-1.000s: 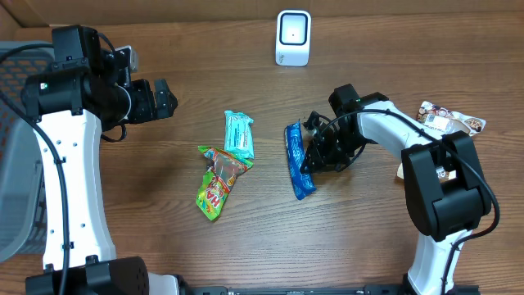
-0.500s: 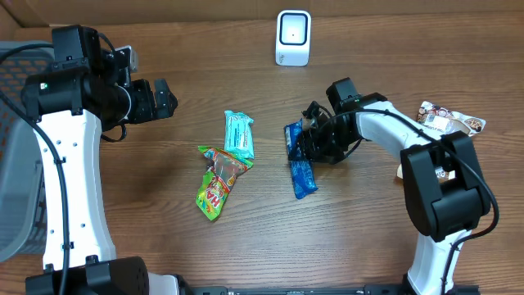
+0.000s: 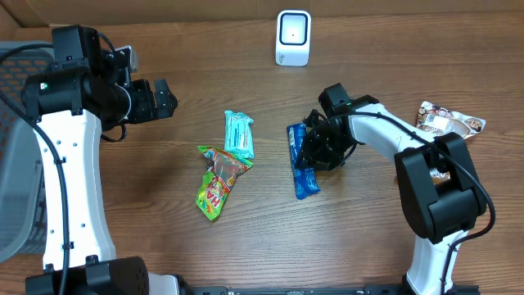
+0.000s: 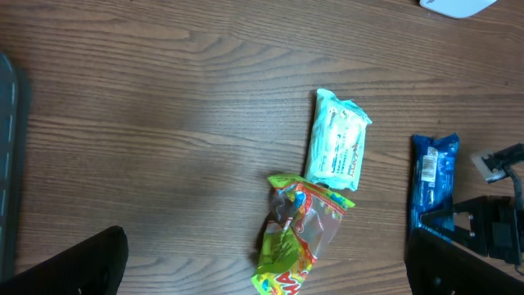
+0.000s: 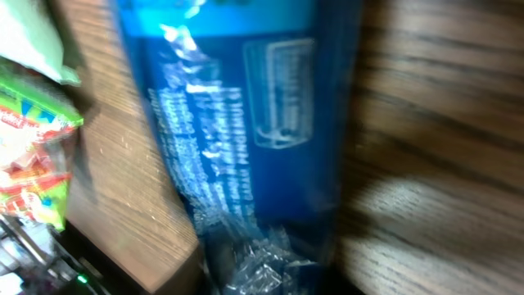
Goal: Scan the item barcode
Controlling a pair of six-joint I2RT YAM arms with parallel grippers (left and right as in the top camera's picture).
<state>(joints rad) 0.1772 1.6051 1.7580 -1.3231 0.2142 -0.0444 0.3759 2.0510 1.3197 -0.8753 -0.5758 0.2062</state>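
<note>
From overhead, your blue packet [image 3: 303, 161] lies flat on the bench [image 3: 368, 238], a little right of the middle and well apart from the white scanner [image 3: 293, 37] standing at the far edge. The right end effector [image 3: 311, 154] is down against the packet's right side, touching it. You cannot tell from here whether its jaws are closed on the wrapper. The left end effector [image 3: 168, 100] hangs over bare wood at far left, spread wide and carrying nothing. Left of the blue packet lie a mint-green packet [image 3: 238, 133] and, just nearer, a green candy bag [image 3: 217, 180], their ends touching. Another snack packet [image 3: 449, 121] sits at far right, and a grey basket [image 3: 12, 164] at the left edge.

In the left wrist view, both fingers [image 4: 86, 264] stand far apart in the near corners with nothing gripped between them.

The right wrist view is filled by the blue packet (blurred, its white print only a block), with the candy bag at the left edge. The fingers do not show clearly, so you cannot tell the grip here either.
</note>
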